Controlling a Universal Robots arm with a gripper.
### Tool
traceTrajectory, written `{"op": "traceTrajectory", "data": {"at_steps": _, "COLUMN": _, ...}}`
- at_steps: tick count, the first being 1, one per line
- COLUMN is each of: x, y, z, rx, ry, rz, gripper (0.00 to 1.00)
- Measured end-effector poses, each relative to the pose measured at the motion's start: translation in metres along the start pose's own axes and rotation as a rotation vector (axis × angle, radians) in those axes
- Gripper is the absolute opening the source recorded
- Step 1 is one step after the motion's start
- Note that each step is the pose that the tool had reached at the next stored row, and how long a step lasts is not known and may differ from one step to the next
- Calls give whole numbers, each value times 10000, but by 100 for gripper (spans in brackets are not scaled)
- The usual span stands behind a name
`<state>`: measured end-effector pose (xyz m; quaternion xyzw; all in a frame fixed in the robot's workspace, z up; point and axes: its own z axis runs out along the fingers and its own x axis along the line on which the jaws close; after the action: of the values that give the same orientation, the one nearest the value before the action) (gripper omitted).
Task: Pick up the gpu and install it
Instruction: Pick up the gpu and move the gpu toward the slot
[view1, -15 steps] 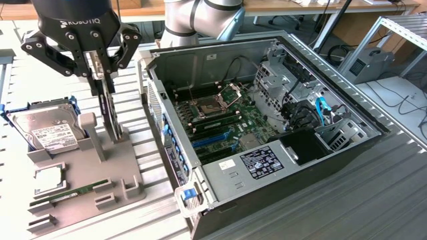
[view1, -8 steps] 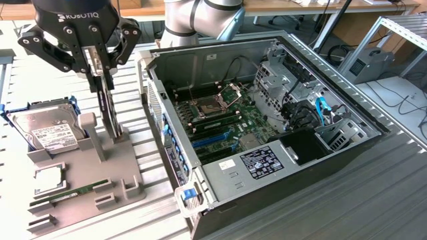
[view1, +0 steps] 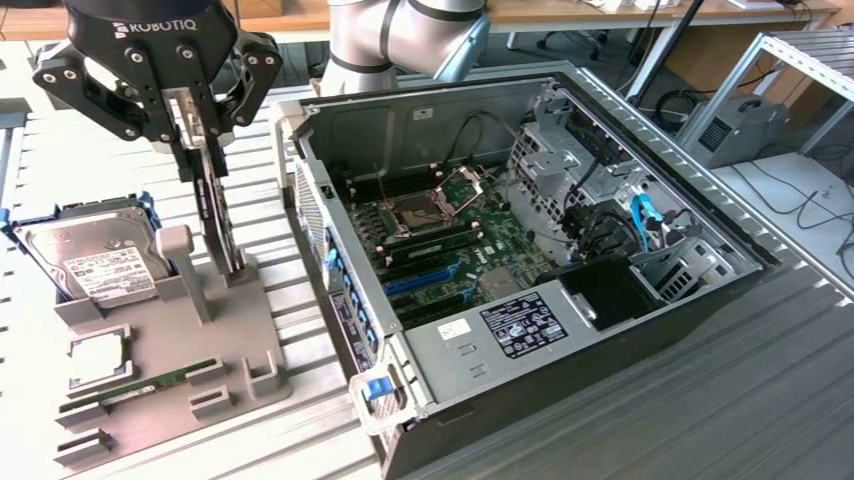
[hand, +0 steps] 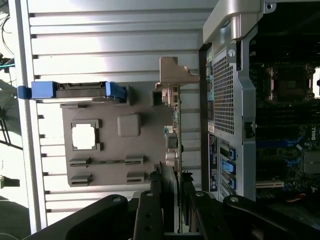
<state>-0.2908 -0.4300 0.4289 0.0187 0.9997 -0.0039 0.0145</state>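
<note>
Exterior view: ribbed grey table (view1: 694, 400)

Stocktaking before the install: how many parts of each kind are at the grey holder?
Hard drive: 1
CPU: 1
Memory stick: 1
GPU: 1
Total: 4
</note>
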Motion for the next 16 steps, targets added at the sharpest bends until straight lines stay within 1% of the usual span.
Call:
{"op": "traceTrajectory", "data": {"at_steps": 7, "x": -20, "y": 1, "z": 1, "rx": 0, "ry": 0, "rz": 0, "gripper": 27}}
{"op": "traceTrajectory", "data": {"at_steps": 16, "x": -109, "y": 4, "z": 4, "rx": 0, "ry": 0, "rz": 0, "gripper": 27}}
